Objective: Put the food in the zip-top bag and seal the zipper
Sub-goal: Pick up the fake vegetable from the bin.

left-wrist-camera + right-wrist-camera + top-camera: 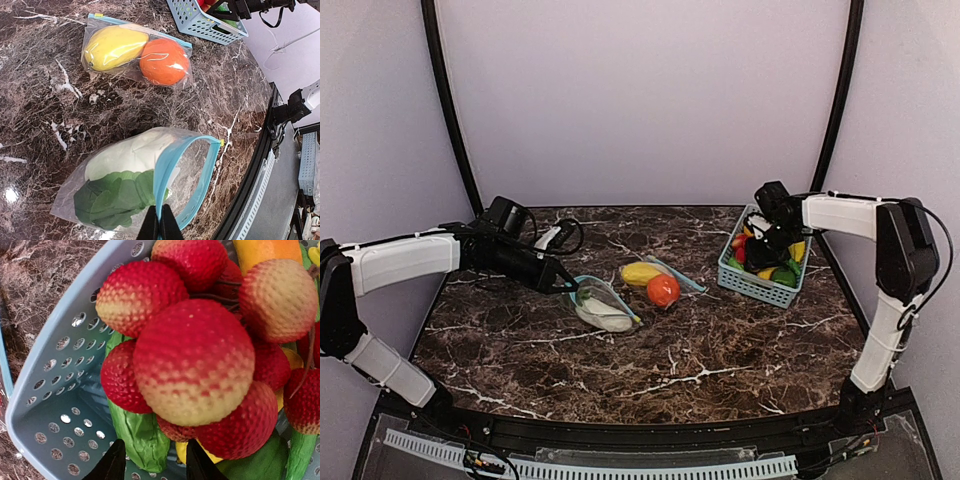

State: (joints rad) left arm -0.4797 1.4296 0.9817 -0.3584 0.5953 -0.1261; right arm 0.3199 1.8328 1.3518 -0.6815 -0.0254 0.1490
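Left gripper (159, 220) clamps the stiff zipper rim (161, 172), likely the best hold on the limp, slippery zip-top bag (192, 170) lying mid-table; right gripper (152, 460) gapes empty over the far-right basket (55, 385).

left gripper (567, 287) is right at the blue rim of a zip-top bag (612, 299) with a white piece (605, 319) inside. the second bag (682, 277) just beside it holds a yellow oblong (640, 272) and an orange-red ball (663, 290). right gripper (767, 238) is over the light blue basket (750, 283) on the marble worktop (670, 370).
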